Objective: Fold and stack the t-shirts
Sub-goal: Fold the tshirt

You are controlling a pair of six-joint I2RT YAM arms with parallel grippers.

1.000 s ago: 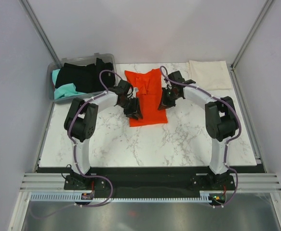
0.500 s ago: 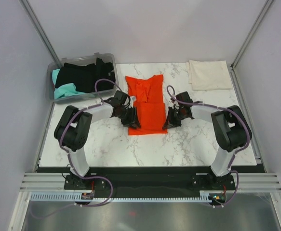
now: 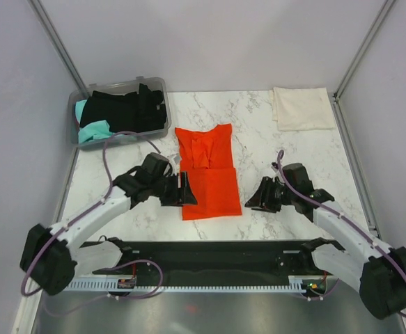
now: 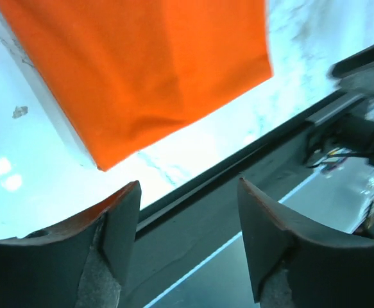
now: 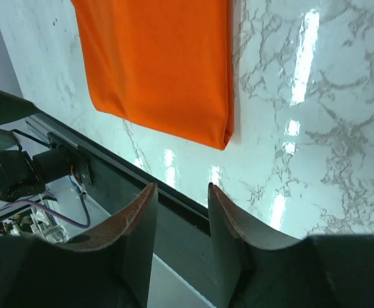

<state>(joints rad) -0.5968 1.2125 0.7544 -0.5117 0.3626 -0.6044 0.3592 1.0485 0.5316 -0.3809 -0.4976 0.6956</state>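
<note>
Tabletop (image 3: 272,149): white marbled slab carrying everything below. My two arms reach over it from the near edge.

Orange-red t-shirt (image 3: 208,174): lies flat at the centre of the tabletop, folded into a long narrow panel. Its sleeves are turned in at the far end, and its near hem is close to the tabletop's front edge. It sits between my two hands and neither one touches it.

Plastic bin (image 3: 154,80): at the far left corner. It holds a rumpled black t-shirt (image 3: 122,110) and, at its left side, a teal t-shirt (image 3: 92,131).

Cream-white t-shirt (image 3: 301,108): folded flat at the far right corner, well apart from the rest.

Left hand (image 3: 187,189): low, just beside the orange-red t-shirt's near left edge. Its fingers are spread wide with nothing between them.

Right hand (image 3: 257,200): low, near the near right corner of the orange-red t-shirt but apart from it. Its fingers are parted by a narrower gap and hold nothing.
</note>
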